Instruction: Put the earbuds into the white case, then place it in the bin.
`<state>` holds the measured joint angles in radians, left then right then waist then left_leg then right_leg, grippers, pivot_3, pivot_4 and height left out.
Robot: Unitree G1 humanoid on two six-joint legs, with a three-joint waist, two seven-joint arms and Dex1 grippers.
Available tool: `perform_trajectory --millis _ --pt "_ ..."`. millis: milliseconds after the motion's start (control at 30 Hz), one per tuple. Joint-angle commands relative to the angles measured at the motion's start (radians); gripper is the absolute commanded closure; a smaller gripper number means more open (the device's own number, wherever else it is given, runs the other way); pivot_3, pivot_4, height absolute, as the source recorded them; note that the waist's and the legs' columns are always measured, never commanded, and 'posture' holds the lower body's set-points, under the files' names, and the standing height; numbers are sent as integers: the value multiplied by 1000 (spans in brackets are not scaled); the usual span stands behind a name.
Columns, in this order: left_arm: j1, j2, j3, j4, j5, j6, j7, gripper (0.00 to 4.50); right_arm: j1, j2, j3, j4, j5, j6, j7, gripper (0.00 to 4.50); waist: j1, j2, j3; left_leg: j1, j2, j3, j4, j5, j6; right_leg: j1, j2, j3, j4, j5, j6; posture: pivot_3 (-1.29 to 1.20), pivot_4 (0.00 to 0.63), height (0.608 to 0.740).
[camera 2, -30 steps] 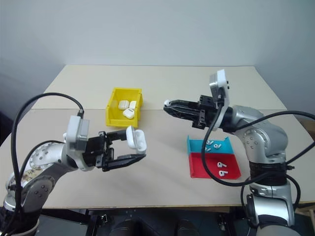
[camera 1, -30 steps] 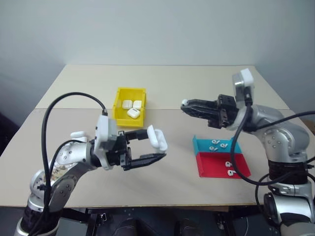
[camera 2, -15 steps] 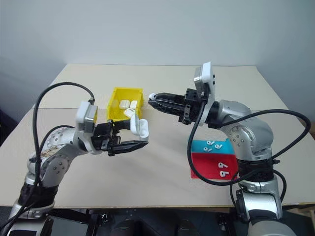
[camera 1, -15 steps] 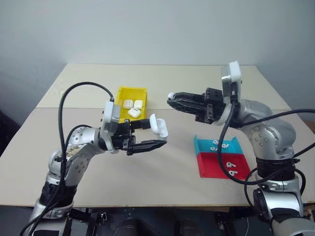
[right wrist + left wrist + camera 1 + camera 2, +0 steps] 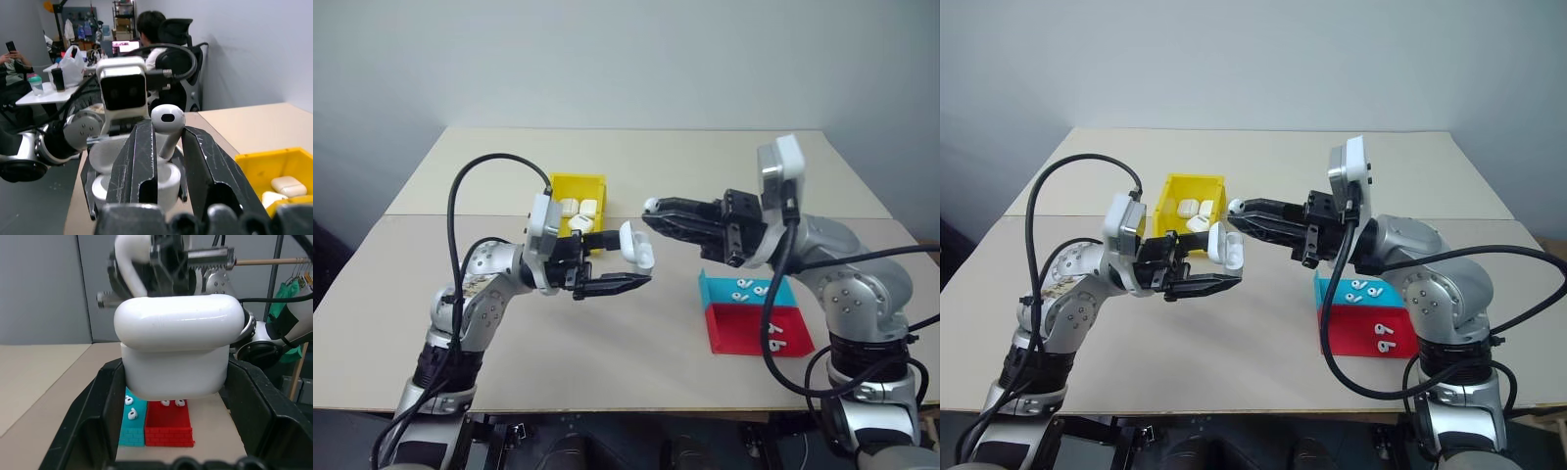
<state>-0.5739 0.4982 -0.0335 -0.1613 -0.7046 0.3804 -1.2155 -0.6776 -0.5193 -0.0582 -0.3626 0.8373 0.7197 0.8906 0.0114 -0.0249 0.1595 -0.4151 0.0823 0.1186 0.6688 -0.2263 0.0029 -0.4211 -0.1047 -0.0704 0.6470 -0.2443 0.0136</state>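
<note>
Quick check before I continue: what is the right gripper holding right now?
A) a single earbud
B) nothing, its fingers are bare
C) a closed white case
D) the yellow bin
A: in the right wrist view a single earbud is pinched between the right gripper's fingers, with its rounded head sticking out above them, while the white case sits in the left gripper.
</note>
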Motion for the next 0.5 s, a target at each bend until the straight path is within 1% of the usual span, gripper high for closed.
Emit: perform_trajectory --millis 33,500 --pt "-27 -18 8 -8 -13 -18 -20 1728 12 -10 -2 -41 -19 -30 -13 3907 0 0 0 0 0 0 0 0 0 0 0 0 0 0 0 0 150 740" --pt "-53 -81 -25 19 14 -21 -18 1728 70 -63 -32 -94 -18 -40 -9 3907 1 0 0 0 0 0 0 0 0 0 0 0 0 0 0 0 150 740"
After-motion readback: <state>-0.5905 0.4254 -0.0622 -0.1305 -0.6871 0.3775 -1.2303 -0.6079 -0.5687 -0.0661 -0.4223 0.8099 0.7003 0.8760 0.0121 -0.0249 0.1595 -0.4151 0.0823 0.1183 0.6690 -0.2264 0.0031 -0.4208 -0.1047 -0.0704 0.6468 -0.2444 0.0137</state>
